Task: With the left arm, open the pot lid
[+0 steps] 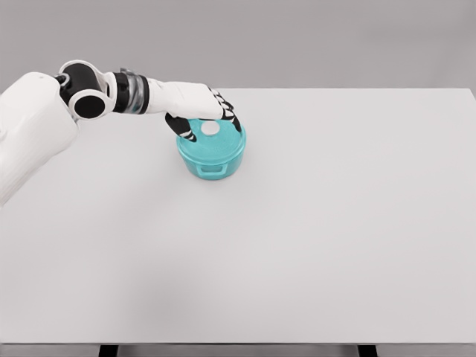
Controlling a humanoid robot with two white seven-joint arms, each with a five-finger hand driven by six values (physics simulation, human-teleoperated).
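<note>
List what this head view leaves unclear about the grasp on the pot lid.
- Contact: the left hand covers the far side of the lid; whether its fingers touch the white knob cannot be told.
- Seating: the pot is too small to show any gap under the lid.
- Right arm: out of view.

A round teal pot (212,156) stands upright on the far left part of the white table, a small loop handle on its near side. Its teal lid (222,137) sits flat on top, closing it, with a pale grey round knob (210,128) at the centre, partly covered from above.
</note>
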